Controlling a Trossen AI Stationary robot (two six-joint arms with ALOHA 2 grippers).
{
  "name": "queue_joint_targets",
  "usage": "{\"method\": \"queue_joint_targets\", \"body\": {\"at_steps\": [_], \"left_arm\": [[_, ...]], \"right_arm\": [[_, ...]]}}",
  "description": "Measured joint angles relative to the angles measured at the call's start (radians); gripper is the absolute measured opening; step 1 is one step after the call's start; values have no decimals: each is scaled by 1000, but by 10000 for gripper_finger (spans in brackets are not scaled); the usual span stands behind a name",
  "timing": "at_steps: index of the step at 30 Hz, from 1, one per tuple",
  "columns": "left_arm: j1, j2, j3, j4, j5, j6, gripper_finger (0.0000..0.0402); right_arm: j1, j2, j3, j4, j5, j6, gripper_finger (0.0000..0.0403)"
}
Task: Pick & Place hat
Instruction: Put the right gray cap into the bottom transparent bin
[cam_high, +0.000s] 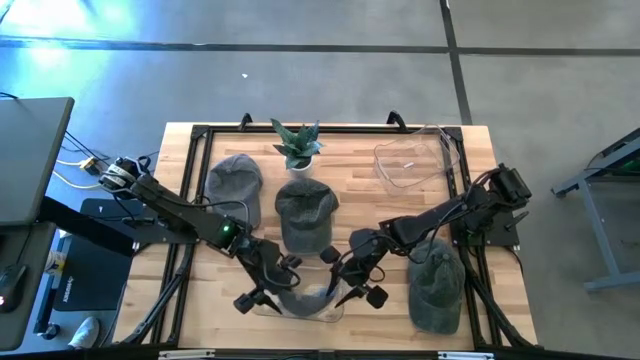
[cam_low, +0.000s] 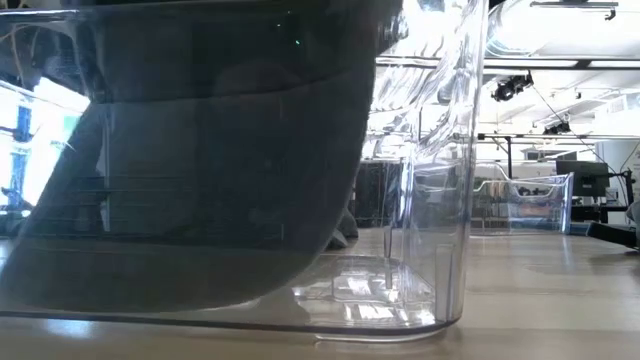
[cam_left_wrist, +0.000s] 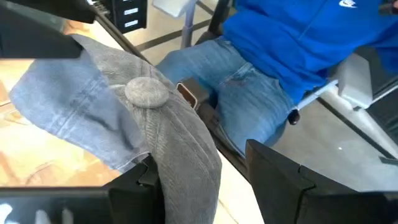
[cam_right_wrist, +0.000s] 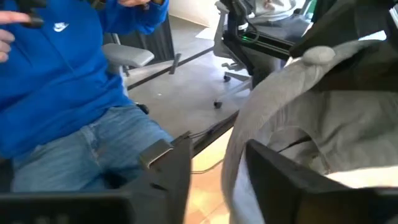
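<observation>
Both grippers sit at 6 o'clock on the table. Our left gripper (cam_high: 262, 291) straddles one side of the hat (cam_high: 303, 297). Our right gripper (cam_high: 352, 288) straddles the hat's other side, jaws parted, no firm hold. The hat hangs inside the clear bin (cam_low: 430, 200), brim down. We judge placing nearly done. Next: both lift clear without snagging cloth.

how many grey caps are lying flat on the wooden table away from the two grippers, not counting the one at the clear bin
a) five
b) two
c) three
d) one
c, since the high view shows a grey cap at the back left, another grey cap in the middle by the small potted plant and a third grey cap at the front right, all resting on the wooden table untouched.
</observation>
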Motion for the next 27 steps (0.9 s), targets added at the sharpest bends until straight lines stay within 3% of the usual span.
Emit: {"method": "queue_joint_targets", "body": {"at_steps": [5, 8, 13, 21, 27], "left_arm": [[0, 0, 0, -31, -51, 16, 172], [0, 0, 0, -96, -76, 7, 172], [1, 0, 0, -177, -200, -41, 172], [0, -23, 0, -236, -201, -87, 172], [1, -33, 1, -300, -226, -132, 172]], "right_arm": [[-1, 1, 0, 5, 32, -6, 215], [-1, 1, 0, 2, 51, -1, 216], [-5, 2, 0, -5, 93, 0, 211], [-31, 2, 0, -58, 150, 3, 211], [-70, -19, -1, -99, 124, 4, 215]]}}
